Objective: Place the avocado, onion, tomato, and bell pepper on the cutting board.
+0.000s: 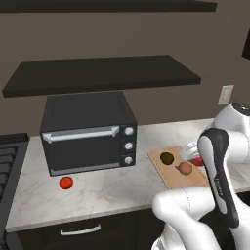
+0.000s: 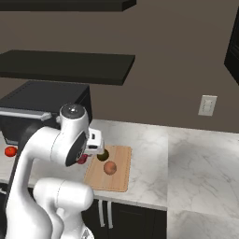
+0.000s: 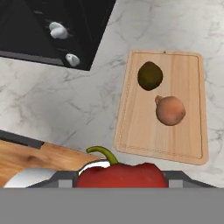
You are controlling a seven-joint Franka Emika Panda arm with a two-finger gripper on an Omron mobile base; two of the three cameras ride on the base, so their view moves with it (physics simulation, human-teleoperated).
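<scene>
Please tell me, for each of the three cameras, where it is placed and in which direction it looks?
Left base view: behind the arm on its left, looking forward and down at the counter, toaster oven and tomato; the arm rises at lower right.
Right base view: behind the arm on its right, facing the same counter; the arm rises at lower left.
Hand view: on the hand, looking down at the cutting board; the fingers hold the bell pepper.
All share the cutting board with avocado and onion.

Tabletop [image 1: 112,193]: cutting board [image 1: 168,177] right, bearing avocado [image 1: 167,158] and onion [image 1: 185,168]; tomato [image 1: 66,183] left, near oven [image 1: 88,132].
</scene>
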